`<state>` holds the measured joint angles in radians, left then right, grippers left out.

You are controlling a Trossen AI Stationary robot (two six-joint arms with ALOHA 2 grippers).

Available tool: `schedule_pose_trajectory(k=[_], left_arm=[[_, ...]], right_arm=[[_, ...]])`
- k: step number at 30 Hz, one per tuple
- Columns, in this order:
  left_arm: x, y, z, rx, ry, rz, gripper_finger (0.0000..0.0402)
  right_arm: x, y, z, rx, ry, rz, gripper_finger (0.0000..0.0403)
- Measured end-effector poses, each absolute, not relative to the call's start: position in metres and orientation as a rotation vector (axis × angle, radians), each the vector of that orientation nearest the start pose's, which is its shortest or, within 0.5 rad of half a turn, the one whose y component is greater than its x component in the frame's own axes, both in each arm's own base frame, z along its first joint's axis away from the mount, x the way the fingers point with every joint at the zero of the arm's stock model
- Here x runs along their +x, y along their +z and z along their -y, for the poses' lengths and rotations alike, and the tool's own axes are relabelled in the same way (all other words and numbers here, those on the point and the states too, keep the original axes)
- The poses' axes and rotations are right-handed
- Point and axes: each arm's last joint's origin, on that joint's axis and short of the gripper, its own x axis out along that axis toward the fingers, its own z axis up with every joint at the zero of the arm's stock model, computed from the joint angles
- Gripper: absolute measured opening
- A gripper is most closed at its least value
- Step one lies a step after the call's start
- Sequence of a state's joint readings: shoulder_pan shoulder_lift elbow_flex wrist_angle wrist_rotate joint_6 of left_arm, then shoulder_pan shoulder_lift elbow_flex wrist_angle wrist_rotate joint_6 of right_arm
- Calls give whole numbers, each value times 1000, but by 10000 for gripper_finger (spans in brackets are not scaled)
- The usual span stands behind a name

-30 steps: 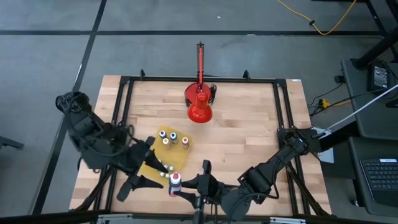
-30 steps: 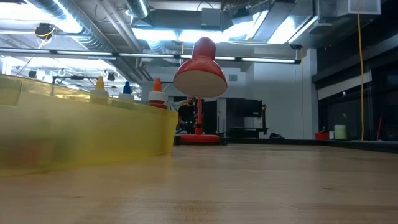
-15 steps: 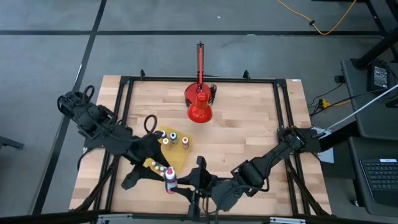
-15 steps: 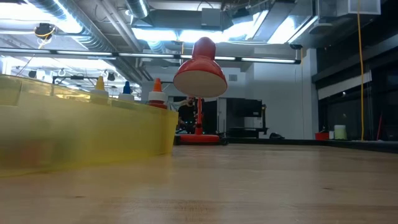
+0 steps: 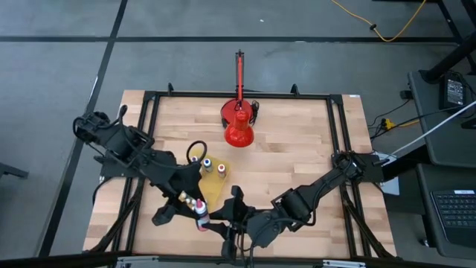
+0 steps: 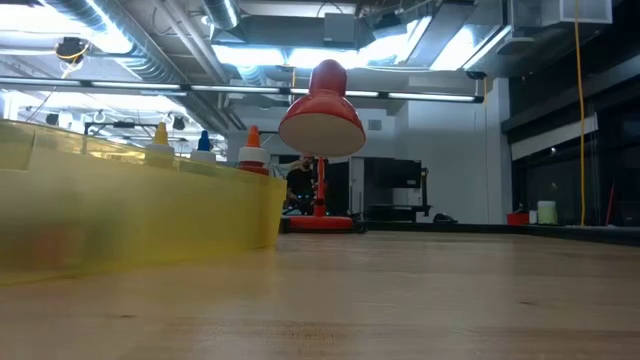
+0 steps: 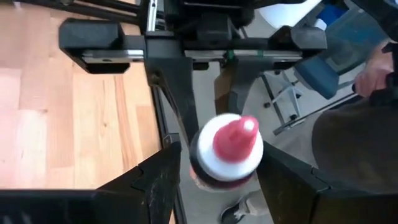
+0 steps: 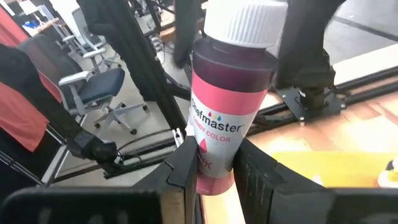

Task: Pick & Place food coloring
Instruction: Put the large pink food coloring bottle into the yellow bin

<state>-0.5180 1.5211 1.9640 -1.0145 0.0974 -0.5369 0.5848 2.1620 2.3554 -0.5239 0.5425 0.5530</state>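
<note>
A food coloring bottle [image 5: 201, 215] with dark red contents, a pink label and a white cap [image 8: 244, 22] is held up near the table's near edge by my right gripper [image 8: 214, 167], which is shut on it. My left gripper [image 7: 217, 180] is open. It looks down onto the bottle's red tip [image 7: 236, 138], and its fingers stand on either side of the cap; whether they touch it I cannot tell. Other small bottles [image 5: 202, 163] stand in a yellow tray [image 5: 214, 187] on the table, and their caps [image 6: 205, 146] show over its wall. My right gripper pinches the bottle's lower body [image 8: 214, 155], on the label, between its two fingers [image 8: 184, 163]. The bottle stands nearly upright above the fingers, cap end up, lifted clear of the table.
A red desk lamp [image 5: 238, 131] stands at the far middle of the table, with bare wood to its right. A black frame rail [image 7: 186, 53] runs along the near edge. A person's hand [image 7: 380, 67] shows beyond the table.
My left gripper has come down a little and turned, staying by the bottle. My right gripper has carried the bottle a little toward the table's left, still shut on it.
</note>
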Motion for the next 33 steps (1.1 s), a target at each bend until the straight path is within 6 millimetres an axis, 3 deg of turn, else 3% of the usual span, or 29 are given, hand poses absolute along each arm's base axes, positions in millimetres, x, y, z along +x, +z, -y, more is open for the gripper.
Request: schedule_pose_trajectory(k=[8, 16, 20, 27, 33], left_arm=[[251, 472, 139, -401, -437, -723, 185], [252, 473, 136, -424, -428, -727, 118], [251, 473, 137, -425, -435, -729, 114], [247, 470, 140, -456, -386, -773, 114], [228, 450, 141, -466, -64, -939, 114]], right_arm=[[414, 395, -249, 401, -26, -329, 88], [414, 395, -250, 409, -17, -335, 88], [414, 395, -249, 406, -25, -330, 92], [414, 394, -250, 310, 23, -347, 147], [402, 407, -248, 336, 34, -350, 217]])
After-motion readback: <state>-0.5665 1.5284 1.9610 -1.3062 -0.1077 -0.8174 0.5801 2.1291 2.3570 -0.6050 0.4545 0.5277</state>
